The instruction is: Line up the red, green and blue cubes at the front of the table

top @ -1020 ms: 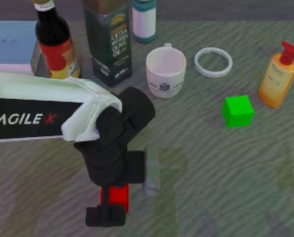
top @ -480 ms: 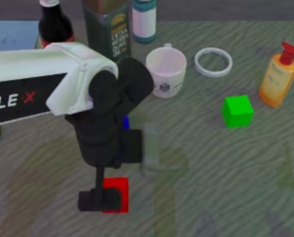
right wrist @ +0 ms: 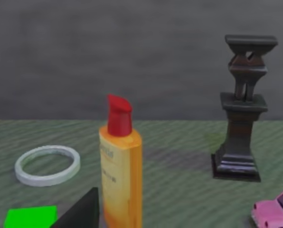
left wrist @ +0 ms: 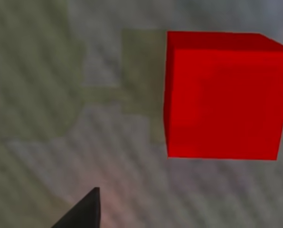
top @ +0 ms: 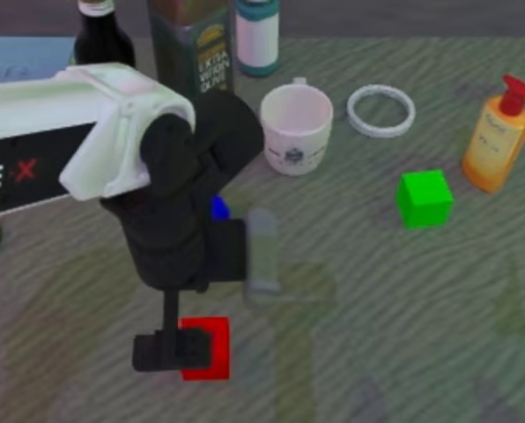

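Observation:
The red cube [top: 211, 348] rests on the table [top: 377, 335] near the front, left of centre, and fills much of the left wrist view [left wrist: 224, 95]. My left gripper [top: 170, 351] hangs open just left of it, above the cloth, holding nothing; one dark fingertip [left wrist: 87, 213] shows. Only a corner of the blue cube [top: 219, 208] peeks out from behind the left arm. The green cube [top: 424, 197] sits at the right middle, also seen low in the right wrist view [right wrist: 30, 217]. My right arm is outside the top view; one fingertip [right wrist: 82, 213] shows, open.
At the back stand a white mug [top: 296, 128], a white ring [top: 381, 110], an olive oil bottle [top: 192, 62], a dark sauce bottle [top: 99, 40] and a white canister [top: 257, 35]. An orange pump bottle [top: 498, 137] is at the right. A dark statuette [right wrist: 243, 109] and pink toy car [right wrist: 277, 209] lie beyond.
My left gripper has let go of the red cube and drawn up and to the left. The cube stays on the table. A corner of the blue cube has come into sight.

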Controlling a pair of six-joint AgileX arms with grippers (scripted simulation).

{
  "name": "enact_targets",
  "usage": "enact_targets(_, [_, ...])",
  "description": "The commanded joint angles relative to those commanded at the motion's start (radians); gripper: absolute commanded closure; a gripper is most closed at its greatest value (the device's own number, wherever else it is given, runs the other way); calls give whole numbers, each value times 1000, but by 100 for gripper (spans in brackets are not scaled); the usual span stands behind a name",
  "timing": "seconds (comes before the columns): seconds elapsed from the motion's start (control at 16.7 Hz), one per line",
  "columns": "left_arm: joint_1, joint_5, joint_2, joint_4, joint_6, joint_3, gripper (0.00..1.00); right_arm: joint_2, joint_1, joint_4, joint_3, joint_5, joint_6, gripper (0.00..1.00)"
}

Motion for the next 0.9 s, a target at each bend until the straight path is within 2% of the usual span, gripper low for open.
enact_targets(0.18, [53, -6, -102, 63, -41, -87, 0, 125, 20, -86, 123, 1, 13, 0])
enact_targets(0.36, [138, -13, -278, 161, -115, -222, 0, 344, 55, -221, 335, 0, 31, 0])
enact_targets(0.9, [472, -20, -1067, 580, -482, -807, 0, 1392, 187, -768, 1198, 2, 101, 0])
